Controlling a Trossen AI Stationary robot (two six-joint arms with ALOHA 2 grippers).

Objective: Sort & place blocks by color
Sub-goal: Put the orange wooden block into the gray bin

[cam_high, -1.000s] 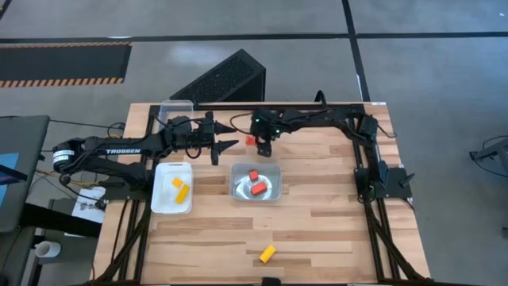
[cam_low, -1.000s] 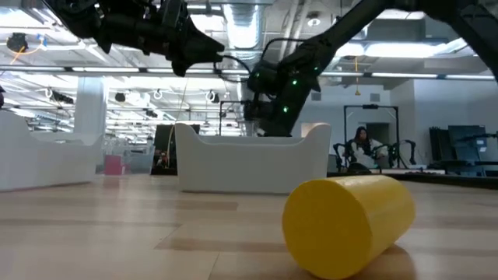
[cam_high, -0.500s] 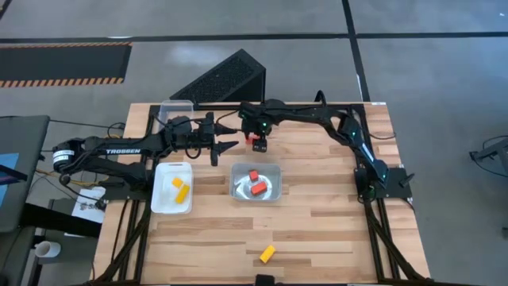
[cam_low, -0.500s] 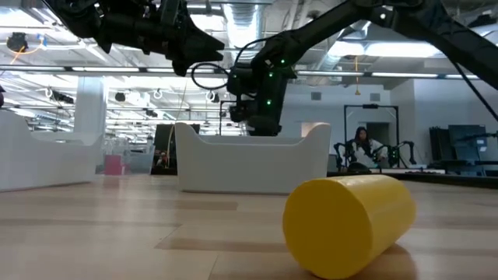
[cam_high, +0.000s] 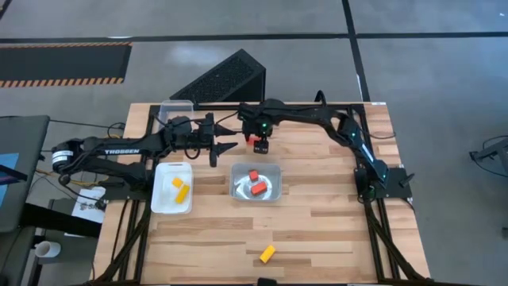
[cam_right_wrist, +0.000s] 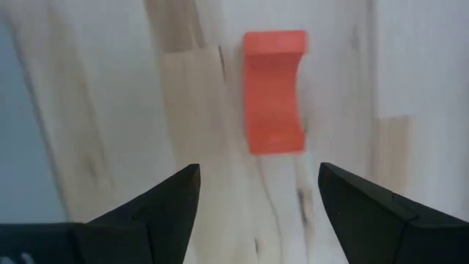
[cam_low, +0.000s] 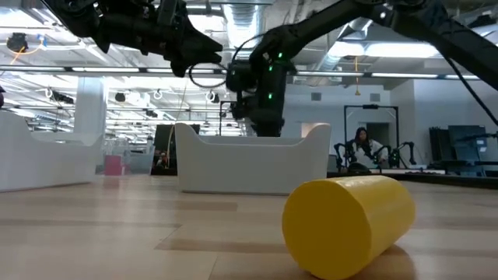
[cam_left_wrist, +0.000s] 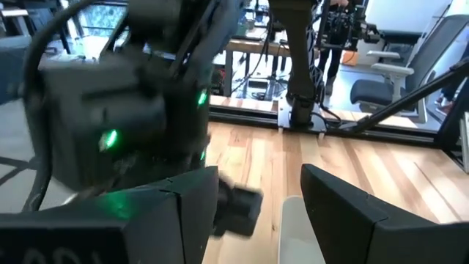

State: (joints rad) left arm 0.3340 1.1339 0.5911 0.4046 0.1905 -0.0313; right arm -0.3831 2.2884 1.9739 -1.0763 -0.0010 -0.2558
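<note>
A red-orange block with a notched side (cam_right_wrist: pixel 274 92) lies flat on the wooden table, also seen in the high view (cam_high: pixel 255 142) just beyond the clear tray (cam_high: pixel 275 169). My right gripper (cam_right_wrist: pixel 256 202) hangs open over it, a finger on either side and above it, touching nothing. Two red blocks (cam_high: pixel 256 183) lie in that clear tray, and two yellow blocks (cam_high: pixel 180 187) lie in the white tray (cam_high: pixel 163 200). A yellow block (cam_high: pixel 267 253) lies alone near the table's near edge. My left gripper (cam_high: pixel 226 137) is held open in the air, left of the right gripper.
A second clear tray (cam_high: pixel 176 110) sits at the far left of the table. The yellow block (cam_low: pixel 348 222) fills the foreground of the low view. The two grippers are close together above the table's far middle. Bare wood lies right of the clear tray.
My right gripper has moved a little toward the table's left, so that it now stands over the red-orange block, and has stayed there for the last half second. The left arm and the blocks have kept still.
</note>
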